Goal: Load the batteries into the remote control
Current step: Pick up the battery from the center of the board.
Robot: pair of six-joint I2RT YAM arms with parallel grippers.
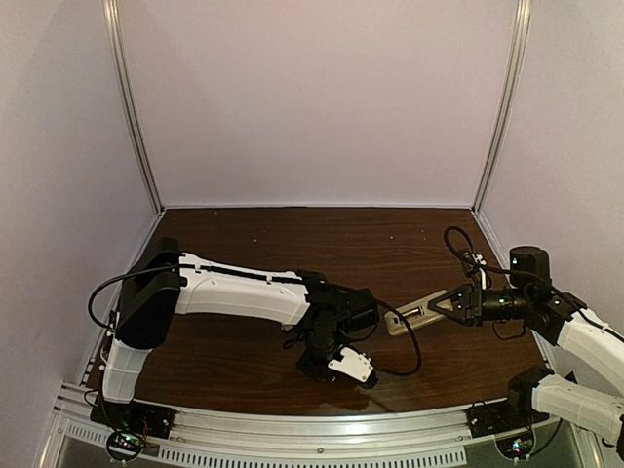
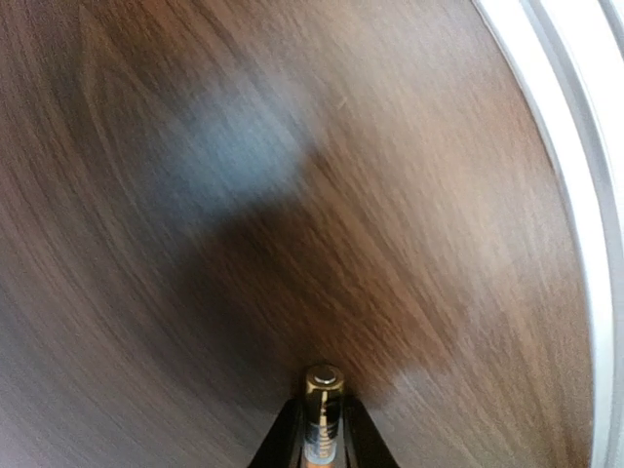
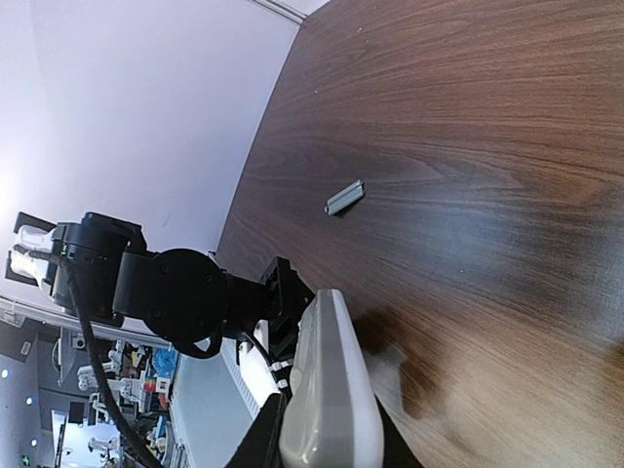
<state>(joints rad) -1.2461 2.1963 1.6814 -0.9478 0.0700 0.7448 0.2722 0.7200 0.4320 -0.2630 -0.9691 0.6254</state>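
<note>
Dark wood-grain tabletop (image 1: pixel 292 244), seen from my station.
I see one small flat grey piece (image 3: pixel 344 197) lying directly on it, alone in the open.

One remote control (image 3: pixel 331 390), one battery (image 2: pixel 323 409), one small grey strip (image 3: pixel 344 197) and two arms (image 1: pixel 239 292) show.

Pale purple walls (image 1: pixel 312 97) stand on three sides; the table (image 1: pixel 292 244) is dark brown wood; shiny metal posts (image 1: pixel 134 107) fill the corners.

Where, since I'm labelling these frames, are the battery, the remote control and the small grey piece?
battery (image 2: pixel 322 405): left wrist view, on its gold body.
remote control (image 3: pixel 331 390): right wrist view, on its pale edge.
small grey piece (image 3: pixel 344 197): right wrist view, on its middle.
</note>
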